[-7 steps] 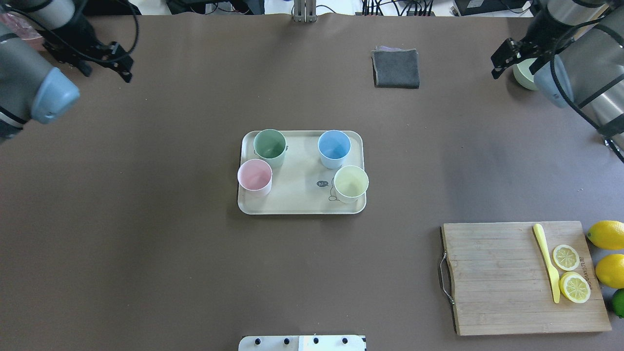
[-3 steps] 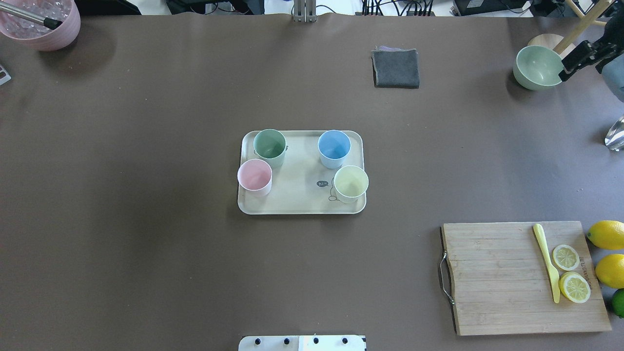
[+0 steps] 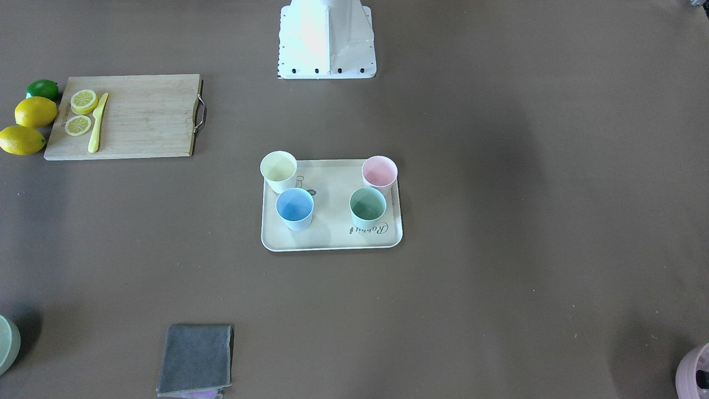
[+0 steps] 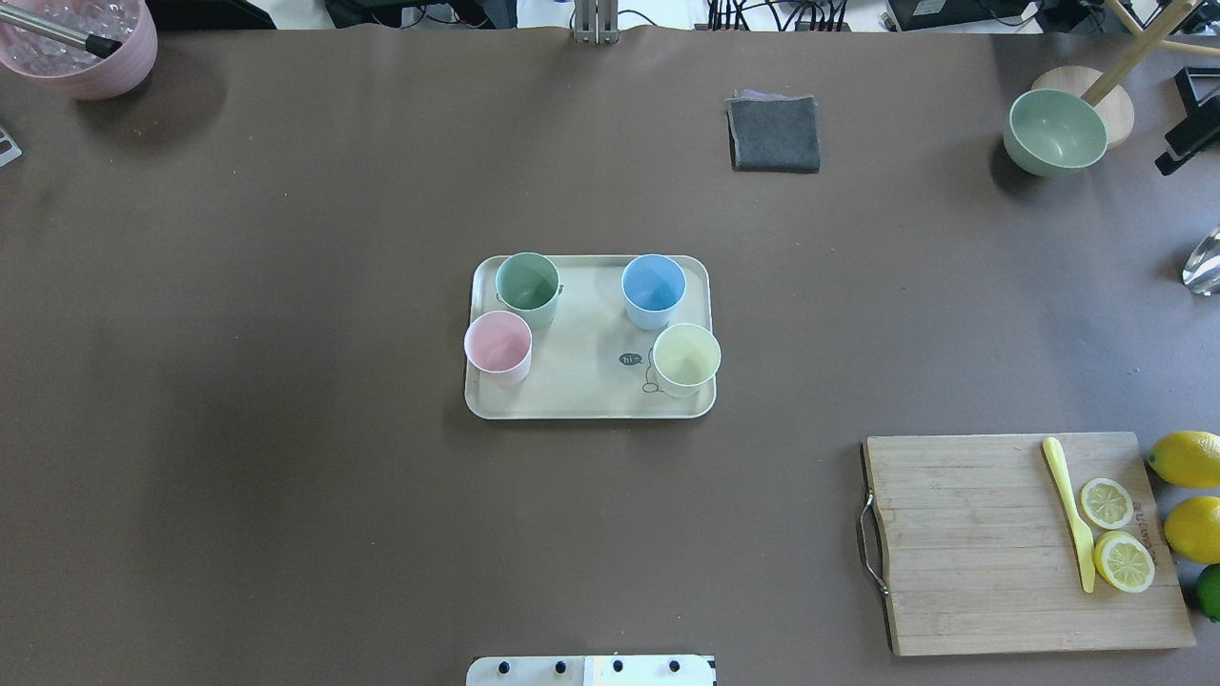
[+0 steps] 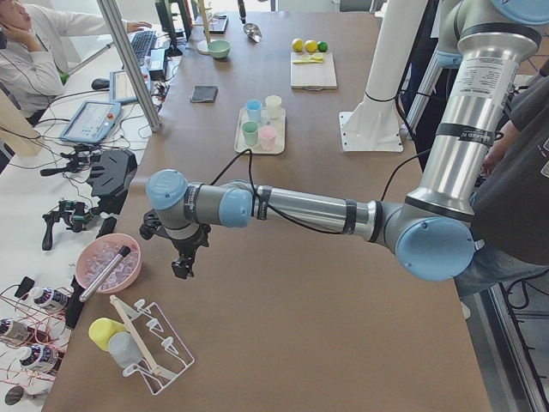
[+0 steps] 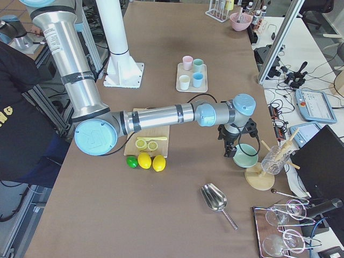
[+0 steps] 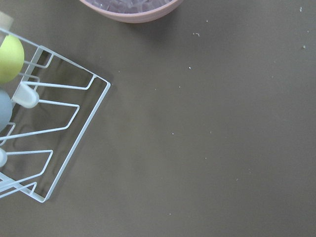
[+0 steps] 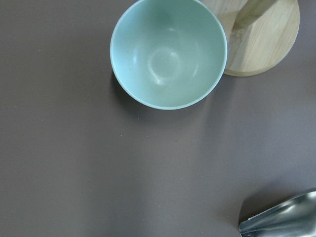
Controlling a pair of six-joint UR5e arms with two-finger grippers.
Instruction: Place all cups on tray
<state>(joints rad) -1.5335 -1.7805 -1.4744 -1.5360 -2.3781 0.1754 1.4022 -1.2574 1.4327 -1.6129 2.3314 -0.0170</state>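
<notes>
Table (image 4: 286,429): brown. Tray (image 4: 581,386): cream, mid-table. I count four cups upright on it: mint green cup (image 4: 527,283) far-left, light blue cup (image 4: 653,286) far-right, pink cup (image 4: 497,343) near-left, pale yellow cup (image 4: 685,356) near-right. Left gripper (image 5: 182,266) near pink bowl (image 5: 107,262), right gripper (image 6: 230,150) by green bowl (image 6: 245,156); both are open.

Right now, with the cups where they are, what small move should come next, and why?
Probably no further pick: I would end the episode here. The pale yellow cup, pink cup, light blue cup and mint green cup all appear to stand upright on the tray, so the task looks done.
</notes>
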